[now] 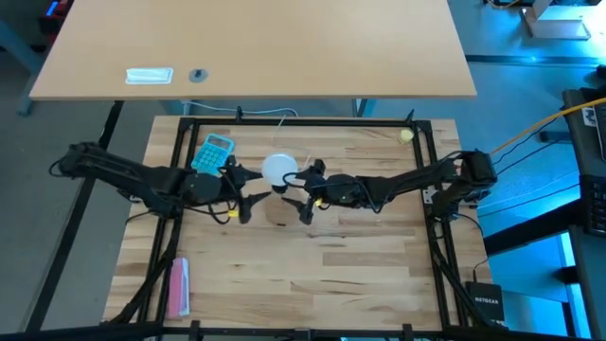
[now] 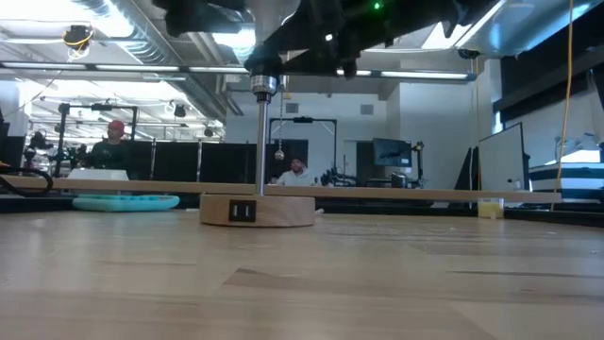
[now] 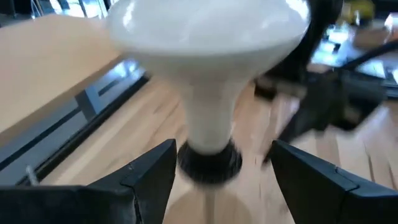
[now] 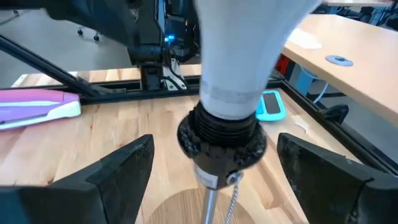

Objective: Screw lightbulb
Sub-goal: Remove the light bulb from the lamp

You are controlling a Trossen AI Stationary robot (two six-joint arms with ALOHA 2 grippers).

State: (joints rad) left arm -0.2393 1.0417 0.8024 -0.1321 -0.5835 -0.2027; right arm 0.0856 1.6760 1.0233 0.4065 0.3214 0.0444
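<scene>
— Where's the lightbulb (image 1: 278,169)?

— Standing upright between the two grippers, its white dome on top. The narrow end sits in a black socket (image 4: 222,138) at the top of a thin metal rod (image 2: 260,144), and the rod rises from a round wooden base (image 2: 257,210) on the table (image 1: 312,275).

— And the left gripper (image 3: 219,171)?

— Its fingers are spread, one on each side of the socket, and I see a clear gap only on the right side. They grip nothing. The bulb's neck rises just above and between them.

— The right gripper (image 4: 214,165)?

— Much the same: fingers spread wide to either side of the socket and not touching it. The bulb's white cone stands directly ahead of it, close in front.

— Do the two arms touch?

— From above they reach the lamp from opposite sides, but there is a gap between their fingers, so they do not touch.

— Anything else nearby?

— A teal calculator (image 1: 214,152) lies just behind the left gripper, toward the far edge. A pink and white stapler (image 1: 178,287) lies well off to the near side of the left arm.
</scene>
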